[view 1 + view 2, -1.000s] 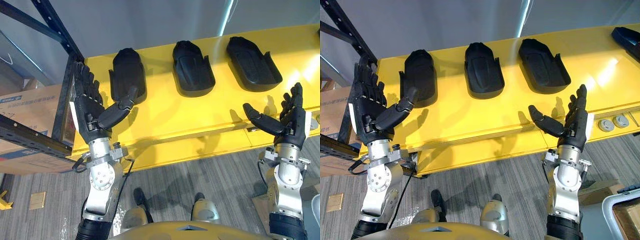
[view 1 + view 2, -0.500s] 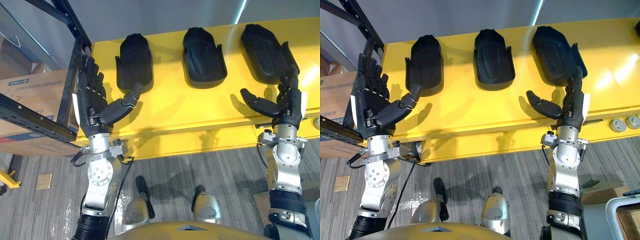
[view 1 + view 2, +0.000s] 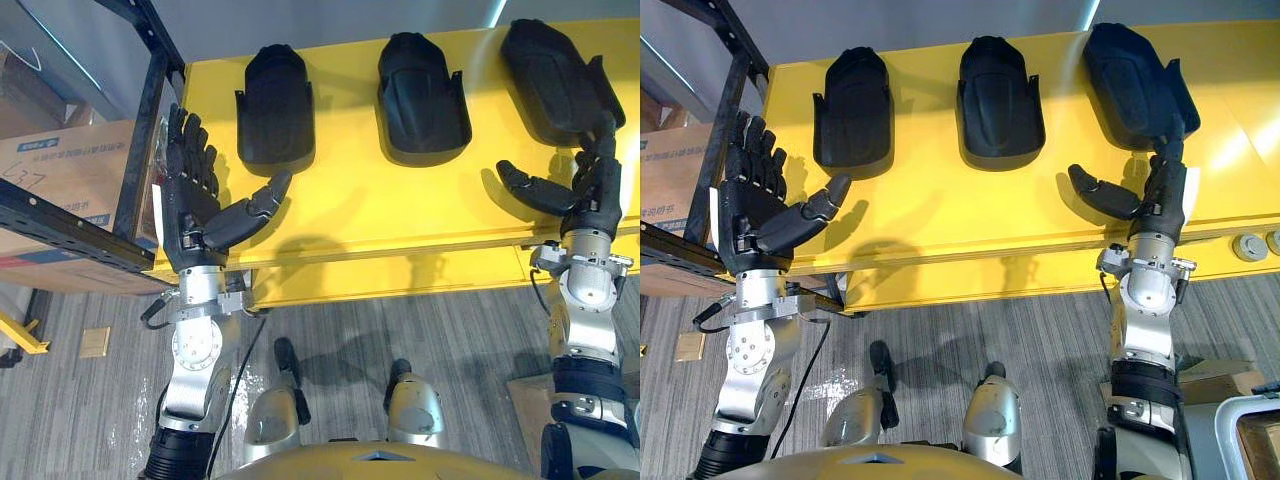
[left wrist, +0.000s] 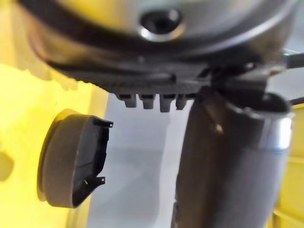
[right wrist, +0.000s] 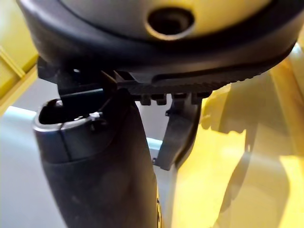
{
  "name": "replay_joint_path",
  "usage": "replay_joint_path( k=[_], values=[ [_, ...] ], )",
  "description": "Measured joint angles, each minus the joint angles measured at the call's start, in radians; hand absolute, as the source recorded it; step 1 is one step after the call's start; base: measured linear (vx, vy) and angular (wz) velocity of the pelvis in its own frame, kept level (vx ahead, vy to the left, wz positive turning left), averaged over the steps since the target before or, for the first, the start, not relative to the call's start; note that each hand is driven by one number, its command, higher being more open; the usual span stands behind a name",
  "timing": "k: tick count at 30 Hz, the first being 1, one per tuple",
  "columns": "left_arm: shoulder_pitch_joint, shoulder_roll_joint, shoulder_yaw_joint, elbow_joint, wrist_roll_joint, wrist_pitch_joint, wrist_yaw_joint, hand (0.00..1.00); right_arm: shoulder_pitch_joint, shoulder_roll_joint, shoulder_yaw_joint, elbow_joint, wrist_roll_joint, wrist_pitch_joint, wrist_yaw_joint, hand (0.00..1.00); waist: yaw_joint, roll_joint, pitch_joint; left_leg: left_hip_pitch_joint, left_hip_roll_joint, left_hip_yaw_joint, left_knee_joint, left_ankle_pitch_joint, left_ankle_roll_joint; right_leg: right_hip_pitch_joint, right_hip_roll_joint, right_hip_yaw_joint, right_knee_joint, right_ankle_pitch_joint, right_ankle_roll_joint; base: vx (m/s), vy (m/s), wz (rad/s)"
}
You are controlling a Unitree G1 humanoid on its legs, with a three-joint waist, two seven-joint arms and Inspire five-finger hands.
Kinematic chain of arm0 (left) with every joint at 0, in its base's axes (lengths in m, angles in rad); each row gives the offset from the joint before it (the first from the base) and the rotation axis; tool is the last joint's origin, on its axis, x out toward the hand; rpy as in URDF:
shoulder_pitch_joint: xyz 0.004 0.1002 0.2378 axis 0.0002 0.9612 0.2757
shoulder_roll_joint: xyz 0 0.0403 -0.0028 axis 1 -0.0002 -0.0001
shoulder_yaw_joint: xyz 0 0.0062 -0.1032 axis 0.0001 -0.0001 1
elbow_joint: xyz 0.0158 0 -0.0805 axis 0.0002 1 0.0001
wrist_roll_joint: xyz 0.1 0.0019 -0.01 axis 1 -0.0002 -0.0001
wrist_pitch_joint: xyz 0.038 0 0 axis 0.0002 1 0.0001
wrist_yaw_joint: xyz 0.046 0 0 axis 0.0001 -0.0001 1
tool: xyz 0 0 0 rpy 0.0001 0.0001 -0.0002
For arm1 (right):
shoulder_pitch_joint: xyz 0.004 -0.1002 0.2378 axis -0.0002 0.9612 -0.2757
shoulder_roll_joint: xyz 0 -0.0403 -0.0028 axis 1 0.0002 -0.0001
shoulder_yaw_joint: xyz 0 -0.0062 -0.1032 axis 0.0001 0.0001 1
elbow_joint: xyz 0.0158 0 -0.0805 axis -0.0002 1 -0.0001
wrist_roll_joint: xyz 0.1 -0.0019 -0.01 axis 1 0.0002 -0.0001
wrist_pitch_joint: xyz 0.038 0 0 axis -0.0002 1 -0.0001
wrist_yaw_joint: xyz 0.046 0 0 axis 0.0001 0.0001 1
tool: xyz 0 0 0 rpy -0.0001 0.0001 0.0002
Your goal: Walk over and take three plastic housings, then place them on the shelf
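On the yellow surface (image 3: 380, 200), as the left eye view has it, three black plastic housings lie in a row along the far side, well apart from one another: the left housing (image 3: 275, 105), the middle housing (image 3: 422, 85) and the right housing (image 3: 555, 70). A black shelf frame (image 3: 140, 150) stands just beside the surface's left end, with a cardboard box (image 3: 60, 175) on its level. The left hand (image 3: 190, 205) hangs over the near left corner, close to the frame. Its fingers are spread and straight and grasp nothing, and its thumb points toward the left housing, apart from it. The right hand (image 3: 595, 195) stands upright near the right housing, its fingers released.

From the right eye view, two round discs (image 3: 1245, 247) sit at the surface's near right edge. The right hand's fingertips overlap the right housing's near end; whether they touch it I cannot tell.

Past the left hand's fingers, the left wrist view shows the left housing lying clear of them.

The right wrist view shows the right hand's thumb and fingertips with the right housing beyond them.
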Motion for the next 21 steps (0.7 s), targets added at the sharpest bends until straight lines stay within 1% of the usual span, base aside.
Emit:
replay_joint_path(
  k=[3,5,6,7,9,10,12,15,18,21],
  values=[
    [0.002,0.001,0.000,0.000,0.000,0.000,0.000,1.00,0.002,0.000,0.000,-0.004,-0.005,0.000,-0.004,1.00,0.004,0.001,0.000,0.002,0.000,0.000,0.000,0.002,0.002,0.000,-0.001,0.000,0.003,-0.003,-0.001,0.00,0.000,0.00],
    [0.009,0.001,-0.001,0.000,0.000,0.000,0.000,1.00,0.029,0.012,-0.001,-0.058,-0.009,0.001,-0.007,1.00,0.006,0.001,0.001,0.002,0.000,0.001,0.000,-0.001,-0.002,0.000,-0.001,0.001,0.003,-0.003,-0.001,0.00,0.000,0.00],
    [0.017,0.000,-0.002,0.000,0.000,0.000,0.001,1.00,0.091,0.045,-0.005,-0.180,-0.011,0.001,-0.014,1.00,0.008,0.005,0.005,0.004,0.000,0.003,0.000,-0.004,-0.003,0.000,-0.001,0.003,0.003,-0.004,0.000,0.00,0.000,0.00],
    [0.018,-0.001,-0.001,-0.001,0.000,0.000,0.002,1.00,0.115,0.059,-0.005,-0.232,-0.012,0.000,-0.015,1.00,0.008,0.005,0.008,0.006,0.000,0.004,0.000,-0.006,0.000,0.001,-0.001,0.004,0.003,-0.004,0.000,0.02,-0.018,-0.07],
    [0.030,-0.012,-0.002,-0.002,0.001,0.000,0.004,1.00,0.205,0.133,0.002,-0.417,-0.054,-0.011,-0.014,1.00,0.010,0.003,0.014,0.017,0.000,0.019,0.000,-0.013,0.000,0.002,-0.001,0.018,0.003,-0.006,0.002,0.02,-0.012,-0.18],
    [0.045,-0.016,-0.004,-0.013,0.003,0.000,0.004,1.00,0.238,0.163,0.010,-0.484,-0.085,-0.029,-0.014,1.00,0.008,-0.003,0.017,0.024,0.000,0.029,0.000,-0.019,-0.002,0.003,-0.001,0.027,0.002,-0.006,0.003,0.02,-0.006,-0.21],
    [0.055,-0.025,-0.009,-0.040,0.007,0.000,0.006,1.00,0.275,0.192,0.011,-0.556,-0.122,-0.051,-0.016,1.00,0.000,-0.009,0.021,0.025,0.000,0.032,0.000,-0.021,-0.001,0.003,-0.001,0.030,-0.001,-0.006,0.003,0.02,-0.008,-0.08],
    [0.053,-0.028,-0.009,-0.063,0.009,0.001,0.016,1.00,0.290,0.199,0.025,-0.605,-0.140,-0.074,-0.015,1.00,-0.011,-0.012,0.021,0.031,0.001,0.041,0.000,-0.024,-0.002,0.010,0.003,0.035,-0.015,-0.001,0.007,0.02,-0.009,-0.07],
    [0.053,-0.029,-0.013,-0.073,0.010,0.016,0.026,1.00,0.293,0.200,0.052,-0.605,-0.139,-0.084,0.001,1.00,-0.010,-0.012,0.021,0.043,0.004,0.043,0.000,-0.026,-0.004,0.029,0.008,0.034,-0.033,0.004,0.011,0.03,-0.013,-0.03],
    [0.054,-0.029,-0.027,-0.073,0.010,0.023,0.027,1.00,0.294,0.200,0.133,-0.605,-0.127,-0.084,0.027,1.00,-0.002,-0.013,0.016,0.052,0.004,0.042,0.000,-0.028,-0.004,0.048,0.011,0.029,-0.054,0.010,0.019,0.05,-0.017,0.02]
  ],
)
